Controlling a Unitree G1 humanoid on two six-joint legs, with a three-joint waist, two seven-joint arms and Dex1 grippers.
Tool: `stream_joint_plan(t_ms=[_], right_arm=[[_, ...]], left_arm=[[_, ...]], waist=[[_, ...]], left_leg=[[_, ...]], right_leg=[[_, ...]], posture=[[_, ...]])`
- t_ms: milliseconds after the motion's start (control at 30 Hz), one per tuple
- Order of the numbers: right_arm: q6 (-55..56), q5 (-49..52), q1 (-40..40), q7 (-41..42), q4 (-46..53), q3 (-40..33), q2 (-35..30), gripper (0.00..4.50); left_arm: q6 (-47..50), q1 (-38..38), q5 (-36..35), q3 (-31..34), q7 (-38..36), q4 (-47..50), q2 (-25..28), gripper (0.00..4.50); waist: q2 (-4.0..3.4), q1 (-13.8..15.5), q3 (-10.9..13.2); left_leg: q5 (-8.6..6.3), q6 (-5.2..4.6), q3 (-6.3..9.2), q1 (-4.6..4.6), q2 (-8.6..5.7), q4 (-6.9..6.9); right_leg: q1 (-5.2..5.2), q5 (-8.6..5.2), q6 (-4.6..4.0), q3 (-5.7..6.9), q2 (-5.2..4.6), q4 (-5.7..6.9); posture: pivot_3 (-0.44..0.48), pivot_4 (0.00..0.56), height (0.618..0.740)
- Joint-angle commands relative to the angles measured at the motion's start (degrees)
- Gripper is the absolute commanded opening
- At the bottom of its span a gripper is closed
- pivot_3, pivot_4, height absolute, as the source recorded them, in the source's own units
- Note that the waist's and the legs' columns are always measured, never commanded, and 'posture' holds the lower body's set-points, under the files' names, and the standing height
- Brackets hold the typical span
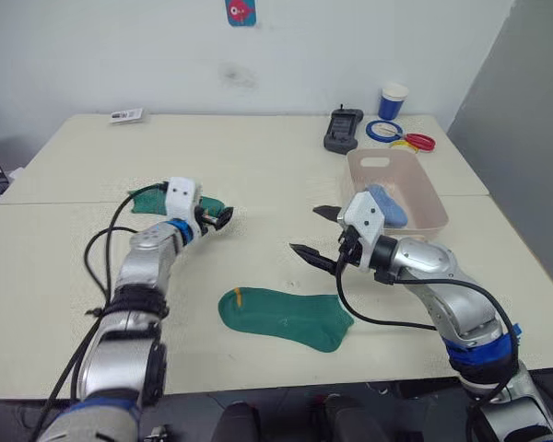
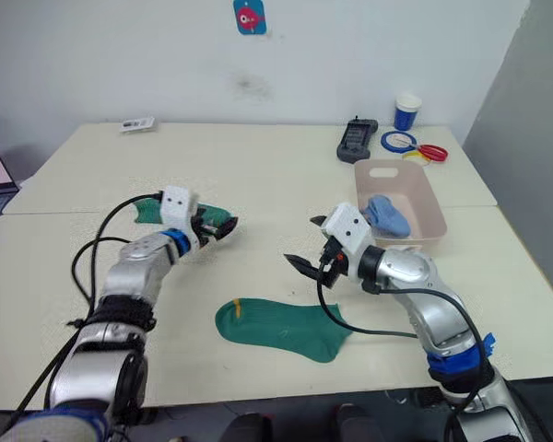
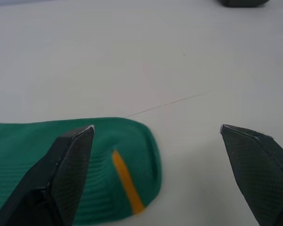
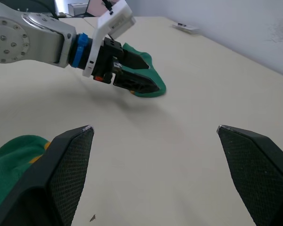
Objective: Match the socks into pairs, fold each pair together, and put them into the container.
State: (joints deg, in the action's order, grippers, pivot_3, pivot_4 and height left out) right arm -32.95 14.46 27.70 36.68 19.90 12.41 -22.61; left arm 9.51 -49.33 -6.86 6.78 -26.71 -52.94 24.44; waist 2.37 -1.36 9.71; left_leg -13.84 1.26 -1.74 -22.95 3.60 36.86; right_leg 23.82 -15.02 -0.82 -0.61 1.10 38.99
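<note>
Currently two dark green ankle socks are out on the cream table (image 1: pixel 258 166). Near dark green sock (image 1: pixel 286 318) lies flat close to the front edge, between the two arms, its small yellow mark at the toe end toward the robot's left. Far dark green sock (image 1: pixel 152 200) lies further back on the left side, partly hidden behind the left wrist.

Left gripper (image 1: pixel 219 219): released, black fingers spread, nothing between them. It sits just above the toe end of the far green sock; in the left wrist view one finger (image 3: pixel 68 165) overlaps that sock's toe beside its yellow stripe, the other is over bare table. Whether it touches the fabric, cannot tell.

Right gripper (image 1: pixel 320 233): also released, fingers wide apart, empty. It hovers over bare table between the near green sock and the pale pink-beige rectangular plastic bin (image 1: pixel 422 196), pointing toward the left gripper.

Bin stands on the right side of the table, just behind the right wrist. Light blue sock bundle (image 1: pixel 388 205) lies inside it, at the near end; cannot tell how many socks are in the bundle.

Behind the bin: black handheld device (image 1: pixel 343 129), blue-and-white paper cup (image 1: pixel 393 99), blue tape ring (image 1: pixel 384 130), red-handled scissors (image 1: pixel 417 142). Small card (image 1: pixel 126 115) at the far left edge.
</note>
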Motion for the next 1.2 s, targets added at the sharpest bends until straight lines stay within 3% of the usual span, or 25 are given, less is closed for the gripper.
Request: stream_joint_plan(t_ms=[33, 133, 200, 633, 700, 833, 933, 1067, 1200], right_arm=[[-0.4, -0.3, -0.1, -1.3, 3.3, -1.3, -0.4, 4.5], [-1.2, -0.2, -0.5, -2.3, 4.3, -1.8, -0.7, 4.5], [-1.6, -0.1, -0.6, -2.8, 4.7, -1.9, -1.0, 4.5], [-1.7, 0.4, -0.7, -3.5, 4.6, -2.0, -1.4, 4.5], [-1.4, 0.5, -0.7, -3.2, 4.1, -2.0, -1.3, 4.5], [-1.0, 0.9, -0.7, -1.9, 3.3, -1.6, -1.5, 4.5], [-0.4, 0.8, -0.8, -0.4, 2.0, -1.4, -2.3, 4.5], [0.8, 0.8, -2.0, 1.5, 1.4, -1.4, -3.5, 4.5], [2.2, 0.5, -3.2, 2.6, 0.4, -1.6, -4.6, 4.5]], left_arm=[[-2.0, -4.3, 2.3, -0.1, 3.4, -8.9, 0.3, 4.45], [-0.8, -6.5, 2.8, 0.1, 4.3, -14.1, -0.9, 4.45], [-0.9, -7.0, 2.7, 0.2, 3.5, -15.7, -1.4, 4.07], [-4.3, -4.3, 3.1, 0.8, 2.0, -12.1, 0.0, 0.15], [-5.0, -2.7, 3.0, 0.2, -0.6, -8.8, 0.6, 0.03], [-7.8, 2.8, 4.9, -3.8, -7.8, 3.3, 3.5, 0.03], [-2.0, 9.5, 1.3, -5.0, -15.6, 21.4, 5.9, 0.03], [16.2, 21.9, -9.3, -6.8, -26.3, 52.9, 12.3, 0.03], [28.2, 29.2, -18.0, -7.5, -31.7, 71.7, 18.8, 0.03]], waist=[[0.0, -0.4, 0.0], [0.0, -0.4, 0.0], [0.0, -0.3, 0.0], [0.0, -0.2, 0.0], [0.0, -0.2, 0.0], [-0.02, -0.4, 0.0], [-0.02, -0.3, 0.0], [-0.03, -0.4, 0.0], [-0.06, -0.4, 0.0]], left_leg=[[0.0, 0.0, 0.0, 0.0, 0.0, -0.01], [0.0, 0.0, 0.0, 0.0, 0.02, -0.03], [0.01, 0.01, 0.0, 0.02, 0.01, -0.02], [0.02, 0.04, -0.06, 0.06, -0.04, 0.03], [0.03, 0.05, -0.06, 0.06, -0.03, 0.03], [0.03, 0.06, -0.08, 0.06, 0.02, 0.01], [0.04, 0.08, -0.07, 0.02, 0.06, -0.01], [0.05, 0.1, -0.1, 0.0, 0.07, -0.01], [0.04, 0.08, -0.1, 0.06, 0.05, -0.01]], right_leg=[[0.02, 0.0, 0.0, -0.03, 0.0, 0.01], [0.06, 0.0, 0.0, -0.02, -0.01, 0.06], [0.04, 0.0, 0.0, 0.02, -0.03, 0.11], [-0.03, 0.02, 0.04, -0.02, -0.13, 0.09], [-0.03, 0.02, 0.04, -0.02, -0.14, 0.09], [0.0, 0.03, 0.03, -0.07, -0.16, 0.09], [0.07, 0.03, 0.02, -0.06, -0.17, 0.11], [0.09, 0.03, 0.01, -0.14, -0.24, 0.09], [0.06, 0.01, 0.03, -0.18, -0.26, 0.09]], posture=[[0.0, 0.15, 0.74], [0.0, 0.15, 0.74], [0.0, 0.15, 0.74], [0.0, 0.15, 0.74], [0.0, 0.15, 0.74], [0.0, 0.15, 0.74], [0.0, 0.15, 0.74], [0.0, 0.15, 0.74], [0.0, 0.15, 0.74]])
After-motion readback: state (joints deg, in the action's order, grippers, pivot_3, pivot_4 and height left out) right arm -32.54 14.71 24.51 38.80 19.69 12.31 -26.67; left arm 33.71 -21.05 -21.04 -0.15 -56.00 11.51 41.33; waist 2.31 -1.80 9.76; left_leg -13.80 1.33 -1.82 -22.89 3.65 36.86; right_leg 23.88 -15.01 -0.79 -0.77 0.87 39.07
